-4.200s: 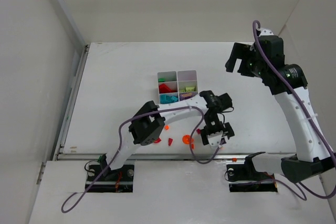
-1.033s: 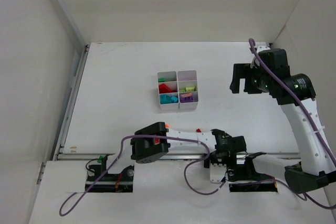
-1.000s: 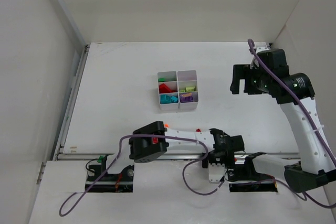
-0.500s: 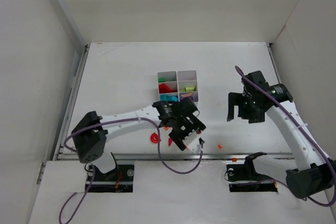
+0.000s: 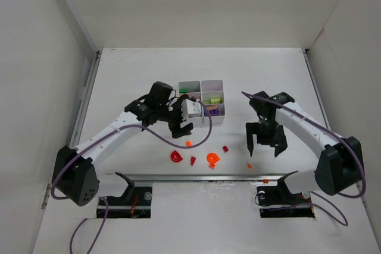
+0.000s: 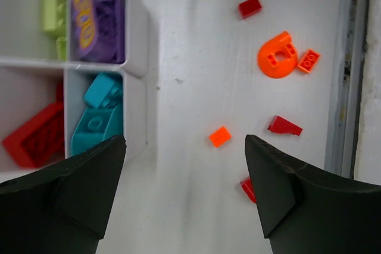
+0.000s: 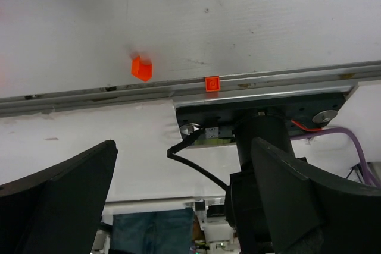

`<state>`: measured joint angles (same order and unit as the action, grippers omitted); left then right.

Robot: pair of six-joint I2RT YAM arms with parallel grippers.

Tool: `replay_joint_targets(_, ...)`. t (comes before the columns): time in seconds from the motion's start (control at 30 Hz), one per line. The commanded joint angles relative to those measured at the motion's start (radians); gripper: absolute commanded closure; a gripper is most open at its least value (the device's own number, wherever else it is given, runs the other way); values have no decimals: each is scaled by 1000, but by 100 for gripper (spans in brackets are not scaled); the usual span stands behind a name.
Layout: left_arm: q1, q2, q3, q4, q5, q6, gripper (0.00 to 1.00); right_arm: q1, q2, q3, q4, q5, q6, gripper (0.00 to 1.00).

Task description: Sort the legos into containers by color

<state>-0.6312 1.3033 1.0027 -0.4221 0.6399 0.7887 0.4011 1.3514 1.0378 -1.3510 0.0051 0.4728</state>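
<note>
The white containers (image 5: 201, 82) hold sorted legos: purple (image 6: 98, 25), lime (image 6: 52, 9), teal (image 6: 96, 120) and red (image 6: 34, 142) show in the left wrist view, inside the containers (image 6: 136, 40). On the table lie an orange tile (image 6: 220, 137), a round orange piece (image 6: 276, 57), a red wedge (image 6: 284, 126) and a red brick (image 6: 250, 7). My left gripper (image 5: 178, 124) hangs open and empty just in front of the containers, above the orange tile (image 5: 188, 143). Open too, my right gripper (image 5: 264, 144) hovers over a small orange piece (image 7: 141, 68) near the front rail.
A metal rail (image 5: 202, 176) runs along the table's front edge, with an orange brick (image 7: 211, 82) lying on it. The right arm's base and cables (image 7: 268, 147) sit just beyond the rail. White walls enclose the table at left, back and right.
My left gripper has swung back from the front of the table to the containers' near side. The right gripper has come forward and down toward the front rail.
</note>
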Motion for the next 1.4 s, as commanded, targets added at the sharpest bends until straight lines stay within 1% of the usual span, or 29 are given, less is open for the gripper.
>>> replay_joint_targets(0.0,86,-68,-44,135,32,-224,21,16,50,11,9,1,27,0)
replay_joint_targets(0.03,109,-68,-44,150,32,-244,21,16,51,2,18,1,55,0)
replay_joint_targets(0.07,155,-81,-58,166,23,-282,21,16,51,2,32,1,90,0)
replay_joint_targets(0.1,177,-81,-73,178,23,-298,21,16,42,-33,88,-28,122,0)
replay_joint_targets(0.13,194,-93,-73,189,14,-311,21,16,5,-56,113,-42,191,0)
replay_joint_targets(0.17,220,-93,-87,201,-3,-321,21,16,-42,-123,154,-42,228,0)
replay_joint_targets(0.2,220,-93,-98,201,-14,-321,20,16,-43,-124,179,-60,251,0)
replay_joint_targets(0.23,232,-93,-98,201,-23,-321,20,16,-95,-224,205,-79,279,0)
replay_joint_targets(0.27,232,-93,-107,201,-46,-321,20,16,-119,-279,231,-97,296,0)
replay_joint_targets(0.33,232,-93,-116,201,-46,-330,20,25,-159,-300,222,-85,358,0)
replay_joint_targets(0.4,232,-93,-125,210,-46,-342,20,25,-199,-274,222,-32,359,0)
replay_joint_targets(0.43,232,-93,-134,210,-46,-361,20,25,-199,-274,222,-31,359,0)
replay_joint_targets(0.5,232,-84,-134,236,-37,-390,20,25,-199,-265,188,-42,426,0)
replay_joint_targets(0.57,232,-84,-134,249,-37,-400,20,62,-161,-301,153,-70,467,0)
replay_joint_targets(0.63,232,-84,-134,261,-37,-401,20,100,-150,-326,144,-82,552,0)
replay_joint_targets(0.67,232,-84,-134,261,-37,-401,20,116,-150,-340,168,-97,564,0)
replay_joint_targets(0.83,232,-84,-134,270,-49,-401,20,131,-152,-426,317,-131,506,0)
replay_joint_targets(0.9,232,-84,-134,270,-49,-401,20,151,-173,-481,375,-142,523,0)
replay_joint_targets(1.03,232,-84,-154,270,-49,-401,20,243,-202,-513,440,-129,598,0)
replay_joint_targets(1.13,232,-84,-154,270,-49,-410,20,298,-180,-525,483,-120,630,0)
replay_joint_targets(1.2,232,-93,-154,270,-40,-410,20,333,-163,-525,483,-109,630,0)
replay_joint_targets(1.23,232,-93,-154,270,-40,-399,20,379,-149,-525,483,-99,641,0)
replay_joint_targets(1.27,232,-93,-154,270,-40,-399,20,398,-149,-513,483,-88,641,0)
replay_joint_targets(1.37,232,-93,-154,270,-51,-399,20,435,-109,-493,492,-88,624,4)
